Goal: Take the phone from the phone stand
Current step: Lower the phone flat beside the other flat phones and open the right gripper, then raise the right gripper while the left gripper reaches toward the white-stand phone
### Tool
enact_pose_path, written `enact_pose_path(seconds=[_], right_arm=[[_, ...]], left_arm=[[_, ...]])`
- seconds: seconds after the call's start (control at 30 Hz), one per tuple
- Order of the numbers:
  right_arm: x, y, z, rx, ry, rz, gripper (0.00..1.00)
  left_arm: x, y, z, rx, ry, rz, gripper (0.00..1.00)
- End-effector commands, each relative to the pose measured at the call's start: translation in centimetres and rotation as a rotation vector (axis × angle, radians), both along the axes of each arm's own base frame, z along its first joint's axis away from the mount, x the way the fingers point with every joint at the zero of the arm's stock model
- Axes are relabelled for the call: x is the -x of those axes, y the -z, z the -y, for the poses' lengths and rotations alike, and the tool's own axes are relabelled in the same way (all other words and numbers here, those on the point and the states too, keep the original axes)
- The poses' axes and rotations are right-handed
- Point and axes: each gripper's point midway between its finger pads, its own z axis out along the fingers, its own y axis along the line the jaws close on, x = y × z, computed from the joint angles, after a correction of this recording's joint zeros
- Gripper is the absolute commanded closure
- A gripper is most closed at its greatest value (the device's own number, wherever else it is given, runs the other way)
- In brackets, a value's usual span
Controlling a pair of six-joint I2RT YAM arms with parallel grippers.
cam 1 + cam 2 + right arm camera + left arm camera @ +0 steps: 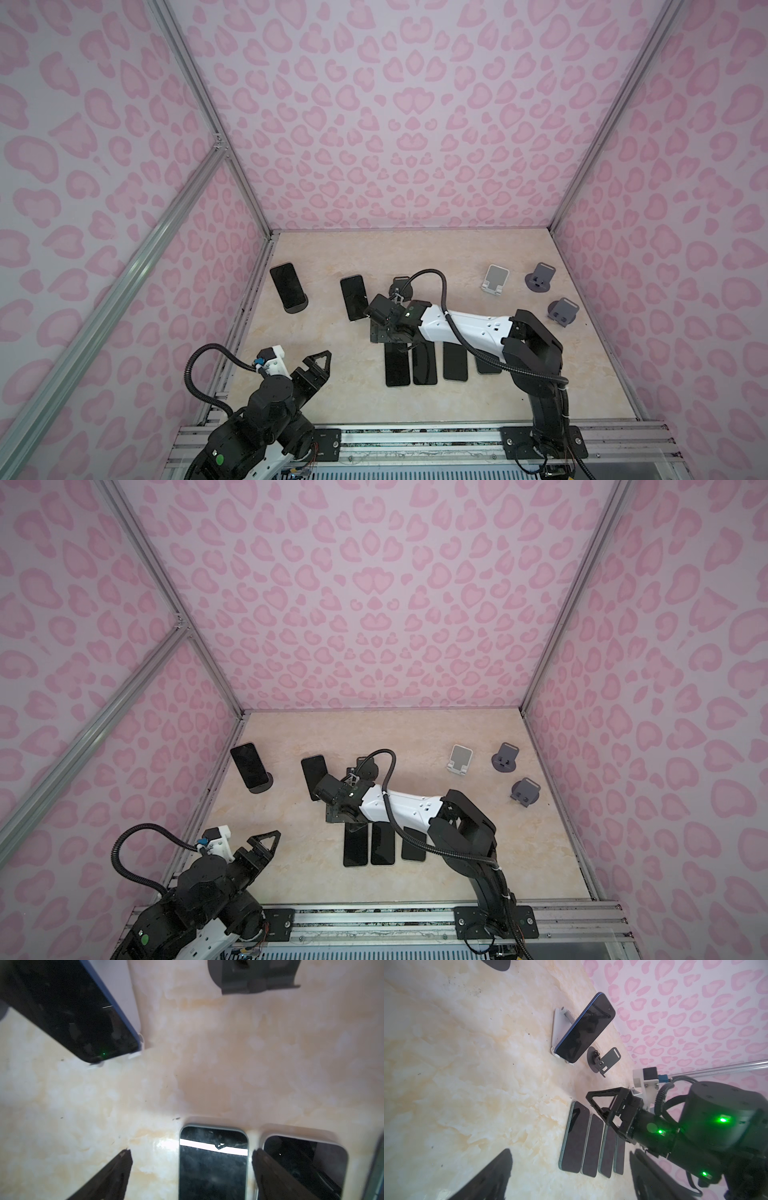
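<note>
Blue-edged phone [585, 1028], propped on white stand [557, 1030] left of centre, beyond the flat phones [424, 363]: probably stiff, slick-glassed, fragile, best pinched across its long edges; right gripper [191, 1151] jaws wide, empty, nearby; left gripper [318, 363] jaws wide, near-left.

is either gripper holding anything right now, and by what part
Nothing is held. The right gripper stands open astride a flat phone; the left gripper is open and empty.
</note>
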Motion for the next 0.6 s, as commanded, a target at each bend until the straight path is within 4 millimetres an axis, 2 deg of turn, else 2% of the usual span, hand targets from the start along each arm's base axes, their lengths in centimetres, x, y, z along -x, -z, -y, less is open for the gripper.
enact_pose_path(seconds=[0.0, 0.13, 0.23, 0.33, 0.43, 0.57], right_arm=[[0.0, -2.3, 1.4, 0.056, -0.053, 0.054, 0.06], [-0.3, -6.0, 2.5, 0.021, -0.094, 0.135, 0.06], [-0.3, -6.8, 3.9, -0.005, -0.113, 0.170, 0.06], [-0.5, -6.8, 5.4, -0.034, -0.114, 0.181, 0.06], [-1.1, -6.5, 7.4, -0.033, -0.098, 0.176, 0.06], [-1.8, -6.5, 9.9, -0.047, -0.088, 0.175, 0.06]], left_arm=[[-0.3, -1.6, -0.8, -0.032, -0.030, 0.041, 0.08], [-0.9, -3.1, -1.1, -0.089, -0.043, 0.053, 0.08], [-1.8, -3.9, -0.8, -0.135, -0.049, 0.045, 0.08], [-2.8, -4.6, -0.3, -0.187, -0.044, 0.022, 0.07], [-3.6, -5.0, -0.2, -0.235, -0.060, -0.008, 0.02], [-4.8, -6.3, -0.1, -0.302, -0.074, 0.013, 0.02]])
